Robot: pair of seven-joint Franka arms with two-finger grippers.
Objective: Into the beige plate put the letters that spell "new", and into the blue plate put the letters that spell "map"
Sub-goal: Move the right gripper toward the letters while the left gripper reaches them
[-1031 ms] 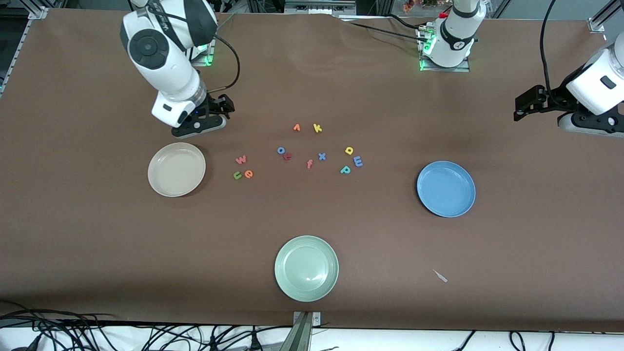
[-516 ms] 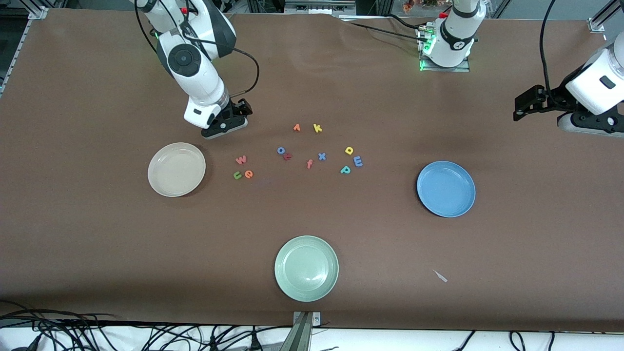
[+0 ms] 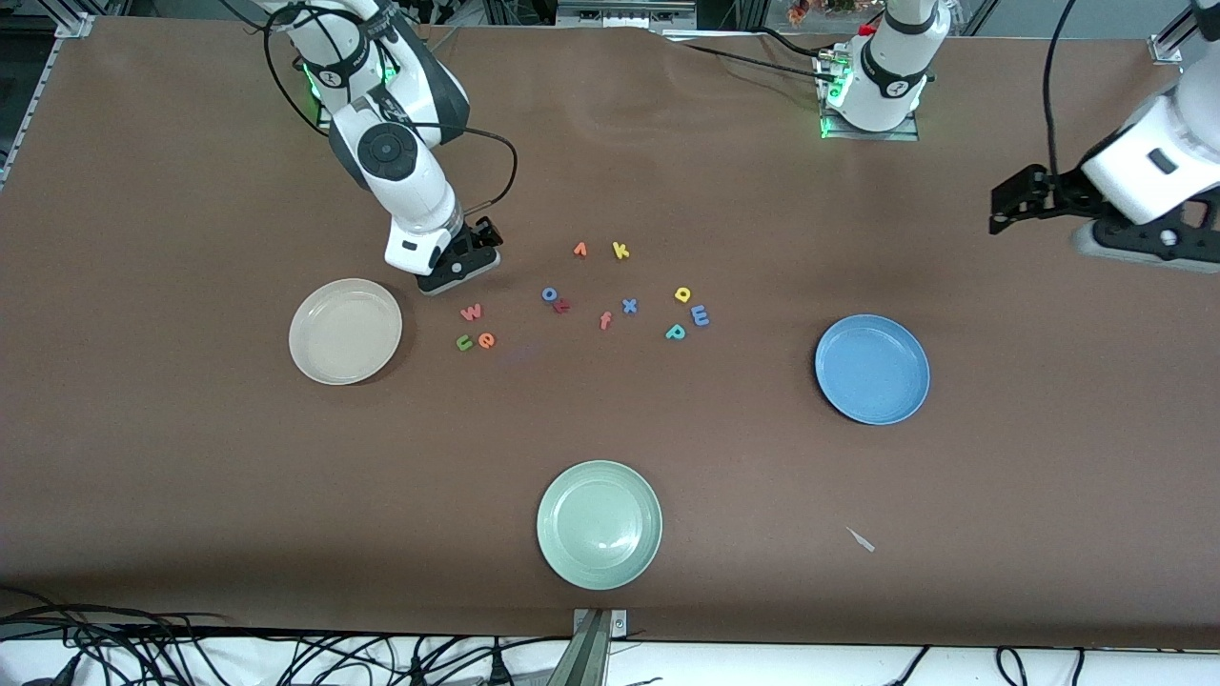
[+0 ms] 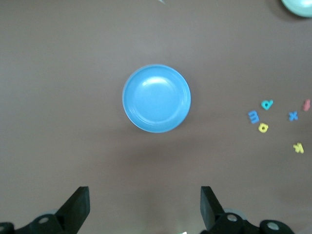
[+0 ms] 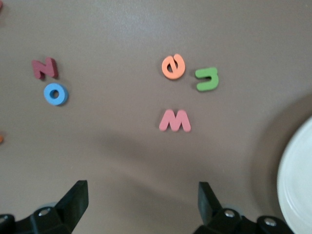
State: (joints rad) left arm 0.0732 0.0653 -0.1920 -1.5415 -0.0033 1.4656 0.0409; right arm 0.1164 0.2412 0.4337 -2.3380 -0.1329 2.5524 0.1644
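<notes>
The right gripper (image 5: 139,207) is hanging with jaws apart just beside the w (image 5: 174,120), e (image 5: 173,67) and n (image 5: 207,79) lying on the desk (image 3: 191,476) near the beige plate (image 3: 345,331), while the left gripper (image 4: 144,207) is waiting, jaws apart, over the desk beside the blue plate (image 4: 156,98)

The only readable signs are the foam letters lying on the brown table, each a single character. Taking the blue x (image 3: 629,306) as landmark: toward the right arm's end lie a pink f (image 3: 604,321), a dark red letter (image 3: 562,306) touching a blue o (image 3: 550,293), then a pink w (image 3: 471,312), an orange e (image 3: 486,340) and a green n (image 3: 464,343) that reads as u. Farther from the front camera sit a yellow k (image 3: 620,251) and an orange letter (image 3: 579,250), unclear. Toward the left arm's end: yellow a (image 3: 682,294), blue m (image 3: 700,315) turned sideways, teal p (image 3: 675,332).
</notes>
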